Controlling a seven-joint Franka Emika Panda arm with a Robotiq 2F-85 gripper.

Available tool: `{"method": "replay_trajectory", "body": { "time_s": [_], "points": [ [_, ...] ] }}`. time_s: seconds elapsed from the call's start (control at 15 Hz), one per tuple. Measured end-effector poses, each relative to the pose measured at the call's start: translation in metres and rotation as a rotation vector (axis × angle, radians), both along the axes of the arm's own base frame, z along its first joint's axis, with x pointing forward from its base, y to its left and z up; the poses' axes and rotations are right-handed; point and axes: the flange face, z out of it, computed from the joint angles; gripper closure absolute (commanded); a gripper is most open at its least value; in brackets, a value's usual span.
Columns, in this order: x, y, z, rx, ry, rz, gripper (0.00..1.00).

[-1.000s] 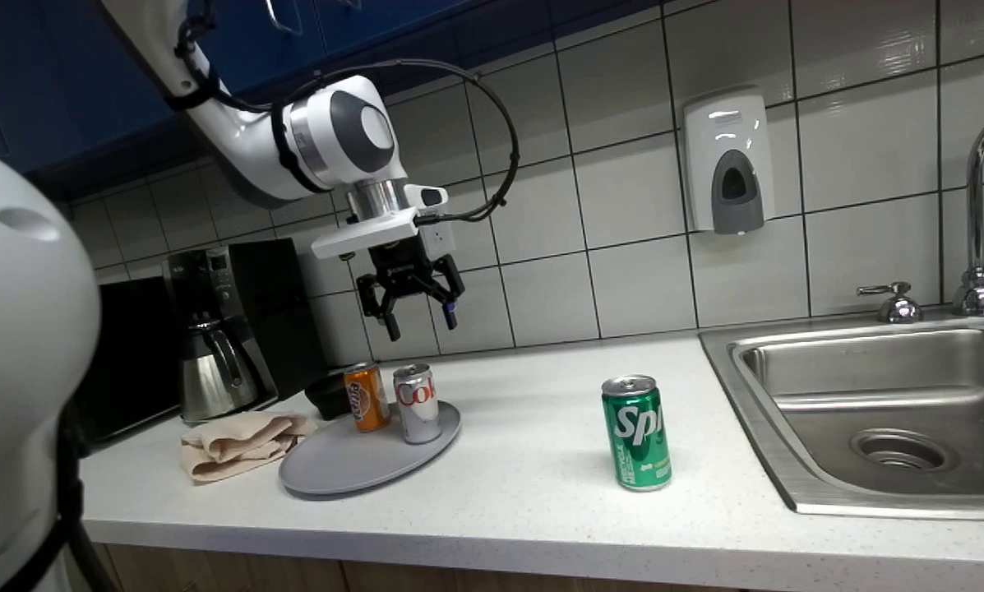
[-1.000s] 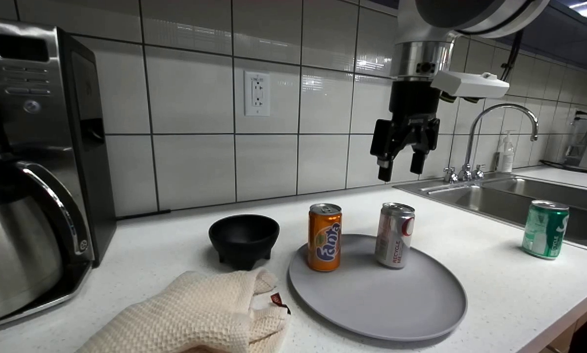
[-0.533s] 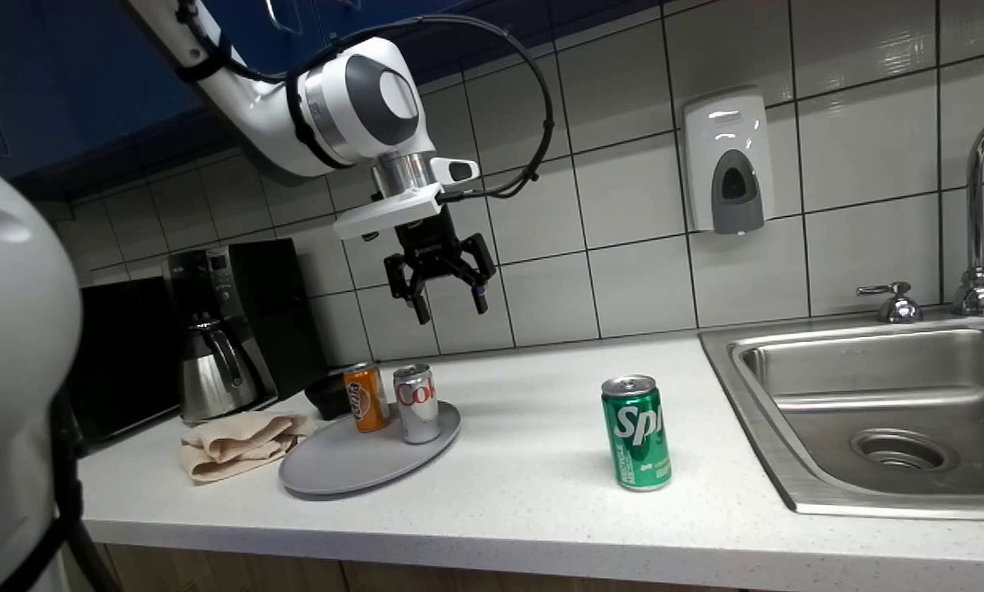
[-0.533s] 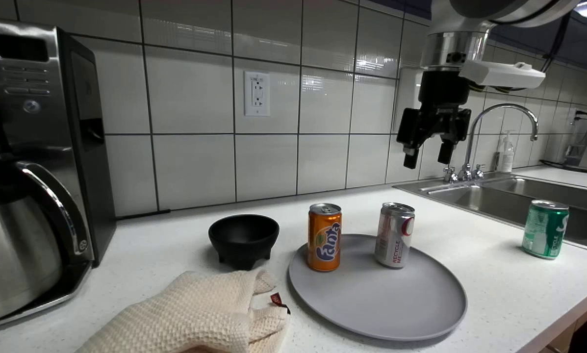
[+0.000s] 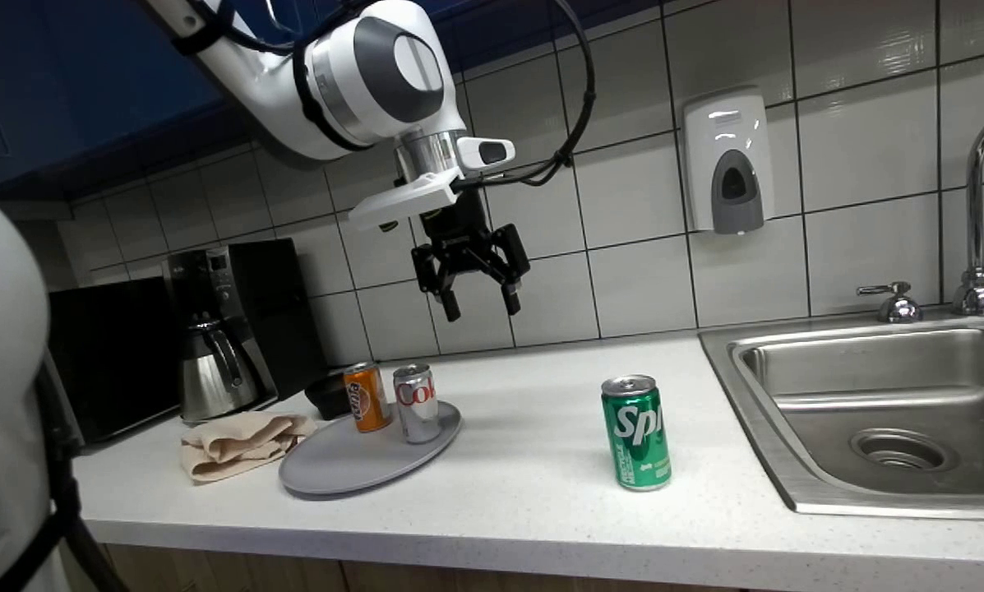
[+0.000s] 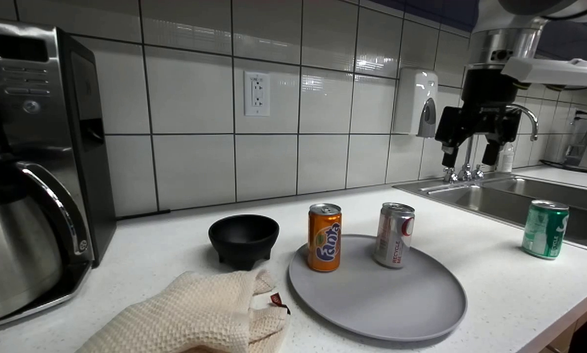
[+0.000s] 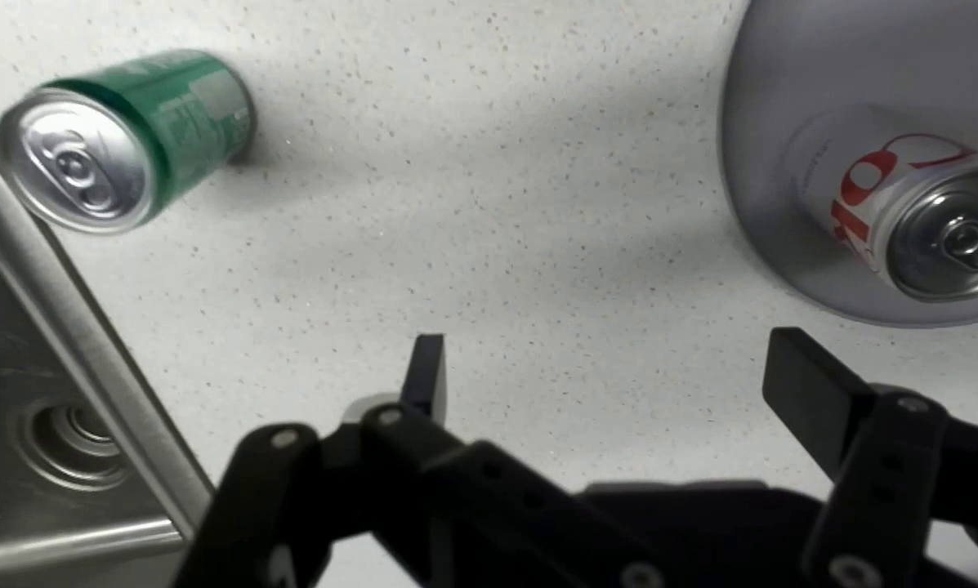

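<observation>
My gripper point(image 5: 482, 311) hangs open in the air over the counter, fingers pointing down and nothing between them. In the wrist view the two fingers point(image 7: 815, 392) stand wide apart with bare speckled counter showing in the gap. A green Sprite can point(image 7: 186, 122) stands upright to the upper left there, beside the sink edge. At the right of that view a silver Diet Coke can point(image 7: 852, 200) stands on a grey plate point(image 7: 823, 49). The orange Fanta can point(image 6: 324, 240) shares the plate and is outside the wrist view. My gripper touches none of the cans.
A metal sink point(image 5: 755, 436) with a tall faucet point(image 5: 977, 214) lies beyond the Sprite can. A black bowl point(image 6: 244, 240), a crumpled beige cloth point(image 6: 200, 314) and a coffee maker point(image 5: 270, 312) stand around the plate's far side. A soap dispenser point(image 5: 730, 164) hangs on the tiled wall.
My open gripper has moved from above the plate toward the sink side, shifting right in both exterior views and rising a little. The cans, plate, bowl and cloth have stayed put.
</observation>
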Motion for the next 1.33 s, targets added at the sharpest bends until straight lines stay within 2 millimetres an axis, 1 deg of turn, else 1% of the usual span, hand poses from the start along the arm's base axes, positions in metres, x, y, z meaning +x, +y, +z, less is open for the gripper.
{"method": "replay_trajectory", "body": {
  "time_s": [0.33, 0.6, 1.0, 1.33],
  "points": [
    [-0.031, -0.029, -0.007, 0.017, 0.010, -0.130, 0.00],
    [-0.052, -0.047, -0.008, 0.028, 0.004, -0.223, 0.00],
    [-0.076, -0.072, -0.010, 0.044, 0.007, -0.348, 0.00],
    [-0.090, -0.095, -0.016, 0.060, 0.026, -0.431, 0.00]
  ]
}}
